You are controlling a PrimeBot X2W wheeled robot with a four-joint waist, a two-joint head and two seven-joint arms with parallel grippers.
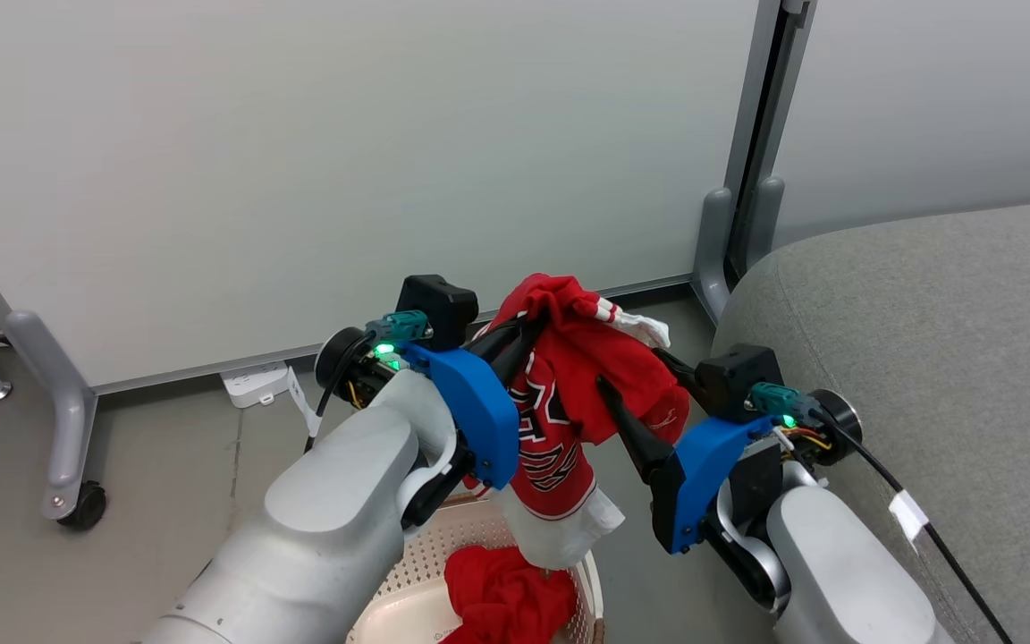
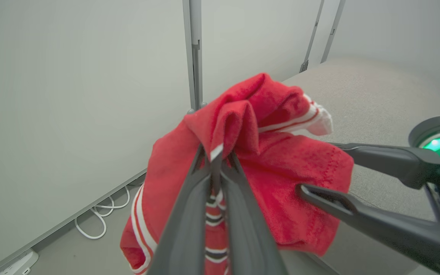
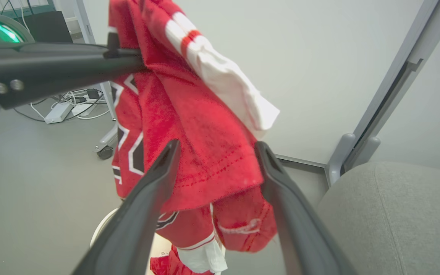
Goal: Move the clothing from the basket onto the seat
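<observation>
A red shirt (image 1: 569,394) with black-and-white lettering hangs in the air above the basket (image 1: 443,541), bunched at its top. My left gripper (image 1: 528,326) is shut on that bunched top, seen close in the left wrist view (image 2: 216,156). My right gripper (image 1: 629,368) stands open, its two fingers on either side of the shirt's (image 3: 204,152) hanging right fold without closing on it (image 3: 217,144). White fabric (image 1: 569,532) hangs at the shirt's lower end. Another red shirt (image 1: 502,599) lies crumpled in the basket. The grey seat (image 1: 926,340) is immediately to the right.
A white partition wall (image 1: 345,161) stands behind, with a grey post (image 1: 738,224) beside the seat. A wheeled foot (image 1: 77,501) and a white power strip (image 1: 251,383) with cables are on the floor at the left. A black cable (image 1: 935,528) crosses the seat's edge.
</observation>
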